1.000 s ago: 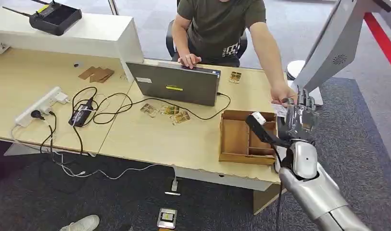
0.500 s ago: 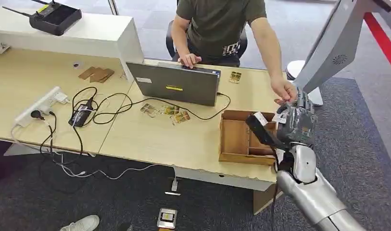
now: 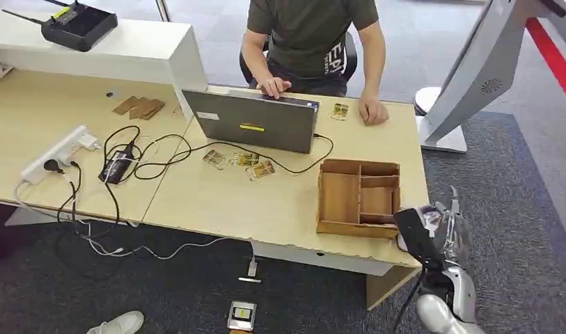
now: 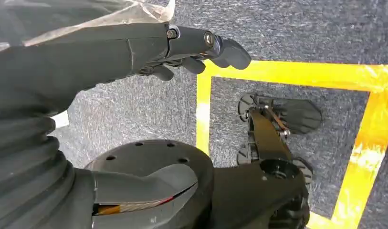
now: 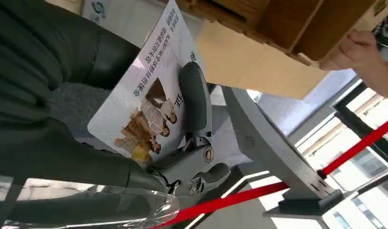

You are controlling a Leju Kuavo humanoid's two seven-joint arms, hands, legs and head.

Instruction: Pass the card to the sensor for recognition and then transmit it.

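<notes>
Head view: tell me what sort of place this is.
Probably an office reception or demo desk: a person sits at a laptop on a long wooden desk, cards and a compartment tray lie ready, and a grey kiosk stand rises beside it on carpet.

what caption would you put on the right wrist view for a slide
Right hand pinching a printed card under its thumb, below the desk's wooden tray.

The silver right arm rises beside the near right corner of the light wooden table point(image 3: 280, 202). Its right hand point(image 3: 443, 226) pinches a white printed card point(image 5: 149, 100) under the thumb. The left hand point(image 4: 182, 47) hangs with fingers loosely extended, holding nothing.
</notes>
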